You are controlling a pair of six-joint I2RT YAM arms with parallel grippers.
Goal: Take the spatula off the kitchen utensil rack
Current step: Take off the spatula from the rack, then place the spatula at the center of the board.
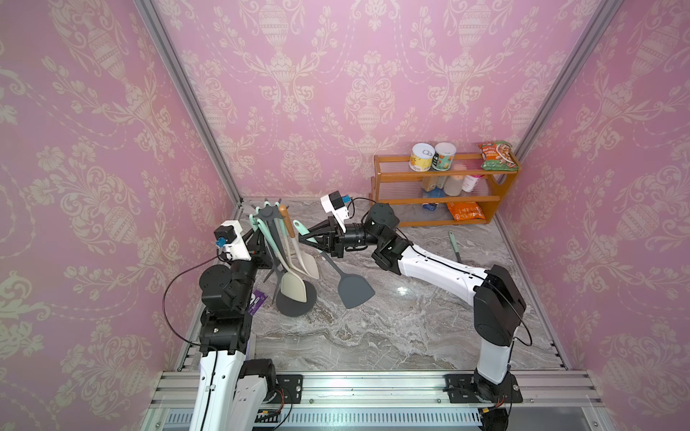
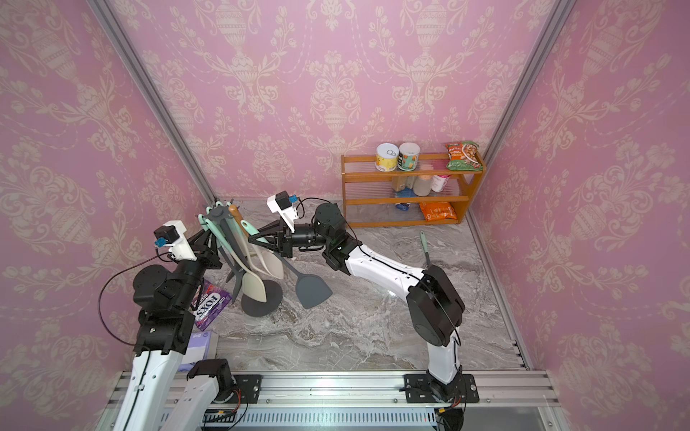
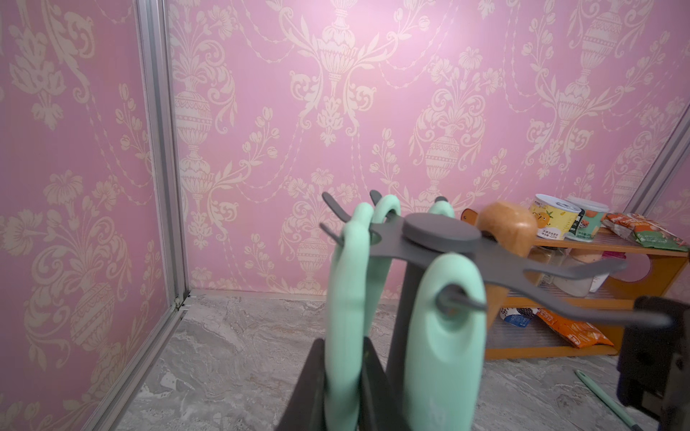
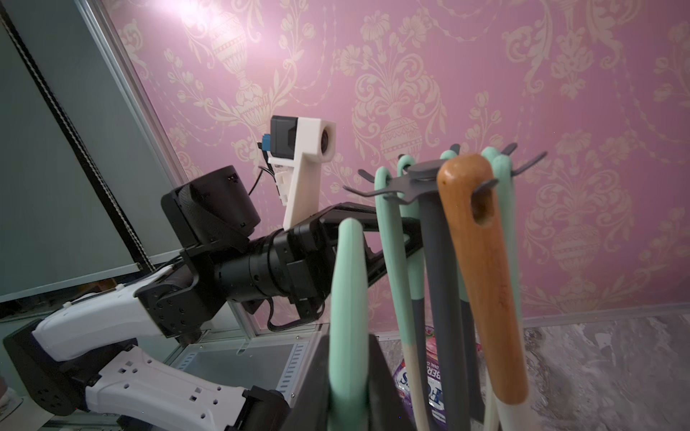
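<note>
Grey-bladed, mint-handled spatula [image 1: 354,289] tilts, pinched by right tool [image 1: 305,236]; left tool [image 3: 342,347] clamps another mint handle [image 3: 349,268].

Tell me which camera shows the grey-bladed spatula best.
Both top views: the whole spatula shows, mint handle to grey blade, gripped by the right end effector. The right wrist view shows only its mint handle between the fingers. In the left wrist view I cannot pick it out.

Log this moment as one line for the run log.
right tool: shut on spatula handle, clear of rack | left tool: shut on hanging green-handled utensil | step: spatula off hook
</note>
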